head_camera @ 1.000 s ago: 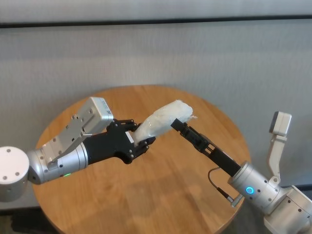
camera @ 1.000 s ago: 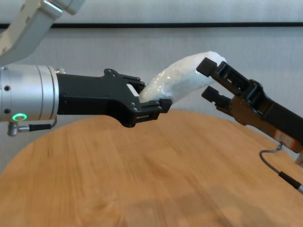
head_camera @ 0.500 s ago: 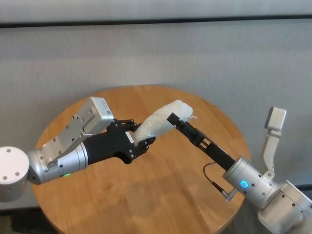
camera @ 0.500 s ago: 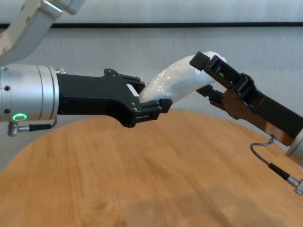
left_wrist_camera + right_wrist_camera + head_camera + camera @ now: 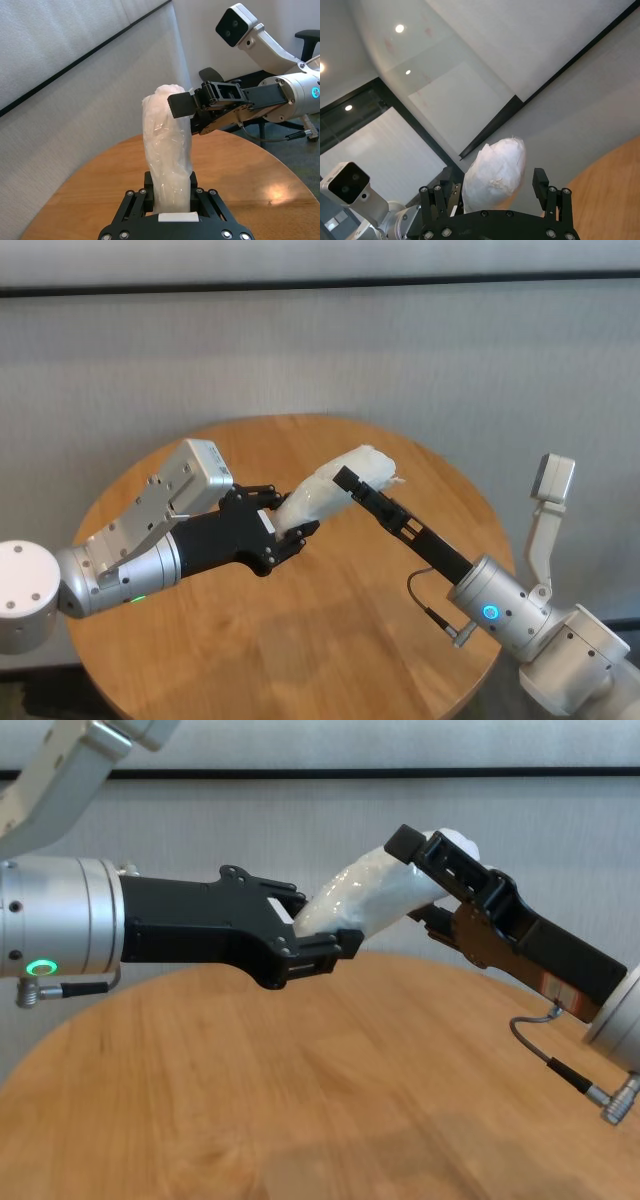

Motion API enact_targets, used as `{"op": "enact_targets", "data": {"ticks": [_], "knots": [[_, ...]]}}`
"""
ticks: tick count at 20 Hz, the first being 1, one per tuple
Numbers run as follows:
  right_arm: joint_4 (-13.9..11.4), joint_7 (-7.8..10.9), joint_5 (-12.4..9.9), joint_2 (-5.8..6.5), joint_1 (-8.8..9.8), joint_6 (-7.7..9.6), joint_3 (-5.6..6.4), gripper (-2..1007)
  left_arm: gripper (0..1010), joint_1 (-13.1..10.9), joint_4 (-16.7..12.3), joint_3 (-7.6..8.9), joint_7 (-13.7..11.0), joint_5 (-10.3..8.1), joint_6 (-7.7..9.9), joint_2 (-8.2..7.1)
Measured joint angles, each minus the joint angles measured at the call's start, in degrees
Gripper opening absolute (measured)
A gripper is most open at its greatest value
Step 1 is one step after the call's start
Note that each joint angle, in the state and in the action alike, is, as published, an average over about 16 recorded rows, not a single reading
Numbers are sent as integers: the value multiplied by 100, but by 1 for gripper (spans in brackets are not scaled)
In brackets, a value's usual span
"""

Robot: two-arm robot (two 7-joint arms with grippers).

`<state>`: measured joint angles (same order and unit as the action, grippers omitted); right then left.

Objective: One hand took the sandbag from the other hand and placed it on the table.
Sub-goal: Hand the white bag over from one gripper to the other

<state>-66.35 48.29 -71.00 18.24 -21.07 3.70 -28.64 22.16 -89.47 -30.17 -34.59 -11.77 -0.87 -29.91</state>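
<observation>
Your sandbag (image 5: 325, 493) hangs in the air above the worktop's (image 5: 330, 640) middle, its lower end clamped in the left end effector (image 5: 281, 527). The right end effector (image 5: 425, 880) straddles its upper end, fingers spread wide.

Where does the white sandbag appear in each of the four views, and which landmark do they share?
Head view: the sandbag is at centre, above the table, between both claws.
Chest view: sandbag in the upper middle.
Left wrist view: sandbag upright at centre, rising from the left claw.
Right wrist view: sandbag in the lower middle, between the right claw's fingers.
Shared landmark: the dark horizontal wall stripe.
</observation>
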Motion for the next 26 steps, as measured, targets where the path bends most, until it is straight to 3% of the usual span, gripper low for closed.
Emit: {"op": "enact_targets", "data": {"ticks": [13, 26], "knots": [[141, 27, -85, -39, -141, 5, -169, 1002, 395, 0, 0, 0, 0, 0, 0, 0], [153, 37, -97, -58, -169, 17, -203, 1002, 395, 0, 0, 0, 0, 0, 0, 0]]}}
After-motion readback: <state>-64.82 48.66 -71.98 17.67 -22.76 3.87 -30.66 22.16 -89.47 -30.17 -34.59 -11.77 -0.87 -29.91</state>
